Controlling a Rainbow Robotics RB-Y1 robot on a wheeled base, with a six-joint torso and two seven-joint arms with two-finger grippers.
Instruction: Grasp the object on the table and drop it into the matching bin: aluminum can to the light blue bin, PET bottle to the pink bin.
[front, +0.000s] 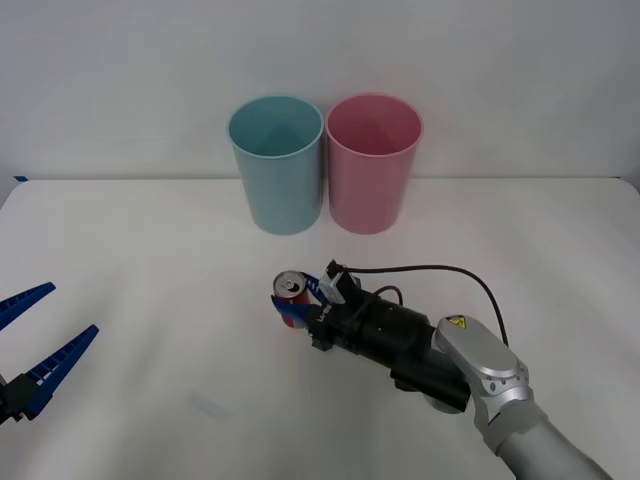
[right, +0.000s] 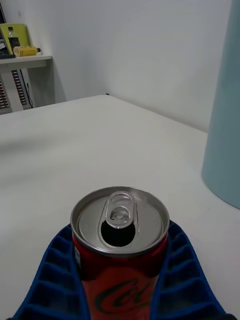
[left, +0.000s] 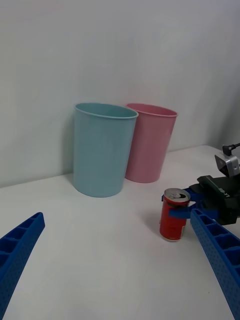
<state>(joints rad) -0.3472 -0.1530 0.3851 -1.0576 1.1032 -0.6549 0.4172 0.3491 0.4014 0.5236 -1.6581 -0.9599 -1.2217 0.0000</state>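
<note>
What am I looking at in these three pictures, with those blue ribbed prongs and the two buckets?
It is a two-armed robot sorting rubbish on a white table. One picture looks down from above the arms; the other two come from cameras on each wrist. The blue prongs are gripper fingers. The right gripper has its fingers on either side of a small red aluminum can standing upright, its top already opened. The left gripper waits open at the table's left edge. Behind stand the light blue bin and the pink bin, side by side. Cans belong in the blue one.
</note>
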